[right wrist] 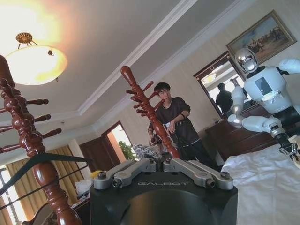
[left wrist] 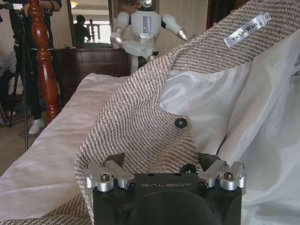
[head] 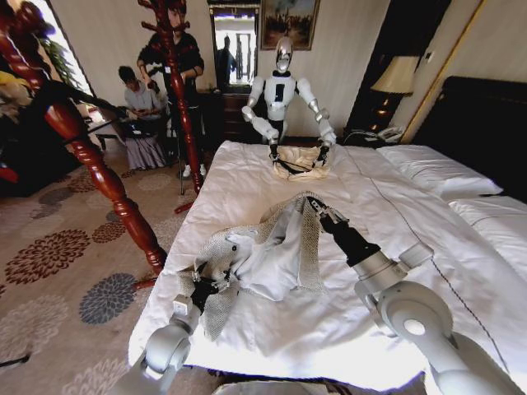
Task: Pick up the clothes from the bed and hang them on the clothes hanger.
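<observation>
colours and patterns on and around the bed

the clothes (head: 276, 247) are seen as grey-beige speckled knit with a white lining and black buttons; the bed (head: 247, 177) is covered in plain white; the clothes hanger (right wrist: 42, 161) is black; the carpet (head: 58, 255) is patterned with dark red and grey flowers.

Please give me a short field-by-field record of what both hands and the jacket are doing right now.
jacket: partly lifted off the bed, white lining showing
left hand: at the jacket's lower edge, open and closing on the knit fabric
right hand: holding up the jacket's top edge, shut on it
hanger: black, hanging on the wooden coat stand left of the bed, bare
</observation>
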